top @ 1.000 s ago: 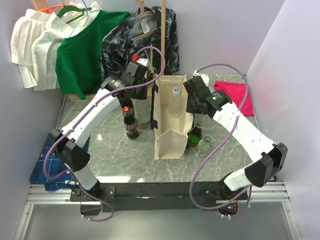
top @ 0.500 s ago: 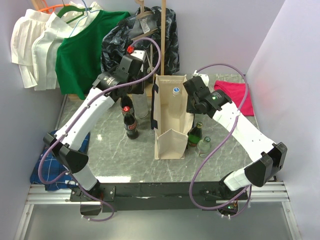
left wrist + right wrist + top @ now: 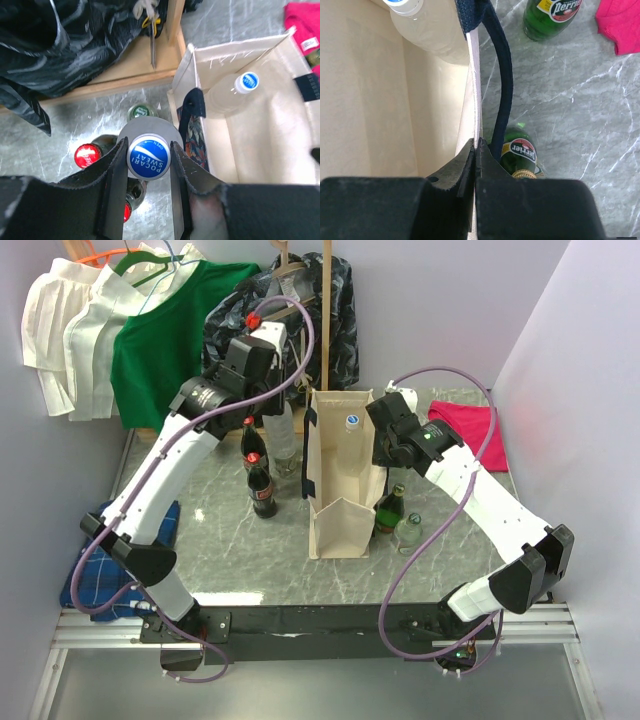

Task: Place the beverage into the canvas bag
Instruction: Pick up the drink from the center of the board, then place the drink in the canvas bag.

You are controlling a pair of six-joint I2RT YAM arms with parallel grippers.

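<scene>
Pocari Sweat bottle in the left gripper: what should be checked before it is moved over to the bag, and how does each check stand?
1. Left gripper closed on the Pocari Sweat bottle at its cap: ok.
2. Right gripper pinching the canvas bag rim, holding it open: ok.
3. Free room in the bag beside the bottle inside: ok.
4. Held bottle's base above the bag's rim: cannot tell.
5. Held bottle over the opening: not ok, it hangs left of the bag, beside a red-capped bottle.
</scene>
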